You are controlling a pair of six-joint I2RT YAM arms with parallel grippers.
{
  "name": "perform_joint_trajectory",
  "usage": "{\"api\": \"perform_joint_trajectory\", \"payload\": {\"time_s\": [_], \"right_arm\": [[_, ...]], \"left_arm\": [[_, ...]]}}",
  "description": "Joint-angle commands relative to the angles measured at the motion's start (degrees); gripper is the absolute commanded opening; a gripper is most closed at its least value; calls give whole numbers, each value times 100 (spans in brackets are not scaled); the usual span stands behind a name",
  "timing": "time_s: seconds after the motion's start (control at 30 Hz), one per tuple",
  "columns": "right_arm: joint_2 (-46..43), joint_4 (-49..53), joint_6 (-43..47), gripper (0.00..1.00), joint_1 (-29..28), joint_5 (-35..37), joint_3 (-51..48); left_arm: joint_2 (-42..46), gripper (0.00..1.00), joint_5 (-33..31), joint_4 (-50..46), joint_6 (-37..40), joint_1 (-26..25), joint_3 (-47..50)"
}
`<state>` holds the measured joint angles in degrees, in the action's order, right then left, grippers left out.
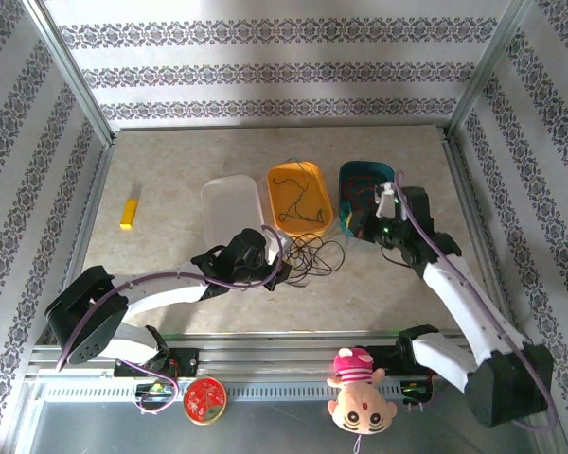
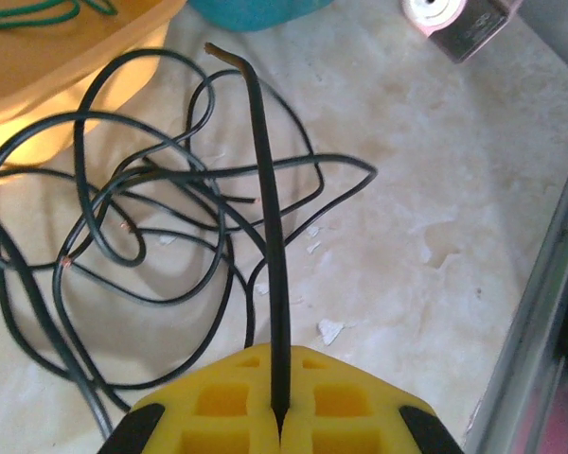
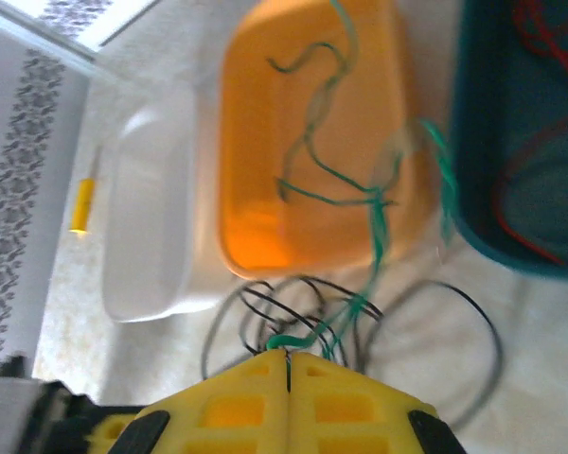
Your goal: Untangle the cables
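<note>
Marbled table, black cables heaped just nearside of the orange tray; your left gripper pinches a black strand, your right gripper a green strand; hard pulling may tighten knots.

Black cables on a beige, marbled surface. Green cables against an orange tub; red cables against a teal tub. Third tub white. Small block yellow. Left claw and right claw yellow, black at the sides. Walls white with dark floral stripes.
</note>
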<state>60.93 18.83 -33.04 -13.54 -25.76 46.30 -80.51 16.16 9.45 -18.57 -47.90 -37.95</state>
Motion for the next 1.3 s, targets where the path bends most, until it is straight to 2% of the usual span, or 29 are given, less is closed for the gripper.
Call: {"api": "perform_joint_trajectory", "payload": {"time_s": [0.0,0.1,0.17,0.2,0.27,0.33,0.47,0.83,1.1,1.2,1.27], "right_arm": [[906,-718,41,3,-351,-143,686],[1889,-721,81,9,-542,2,1376],[2350,-747,-35,31,-566,95,1701],[2493,-778,-59,39,-577,102,1794],[2711,-755,-18,49,-637,256,1997],[2884,-577,70,51,-676,454,2206],[3477,82,178,52,-694,858,2836],[5451,1373,207,50,-1031,1269,4503],[5967,1703,247,47,-1190,1770,4801],[6086,1529,191,41,-1186,1848,4854],[6188,1432,153,32,-1186,1855,4941]], "left_arm": [[87,0,-465,106,-209,26,116],[184,0,-842,122,-320,22,216],[297,0,-1075,127,-391,29,324],[363,0,-1186,129,-443,34,373],[517,0,-1318,203,-511,35,508],[599,0,-1386,185,-551,35,560],[602,0,-1397,161,-566,35,565],[403,0,-1324,243,-547,35,439],[474,0,-1308,149,-496,35,421],[462,0,-1269,136,-502,35,427],[429,0,-1243,128,-517,34,416]]}}
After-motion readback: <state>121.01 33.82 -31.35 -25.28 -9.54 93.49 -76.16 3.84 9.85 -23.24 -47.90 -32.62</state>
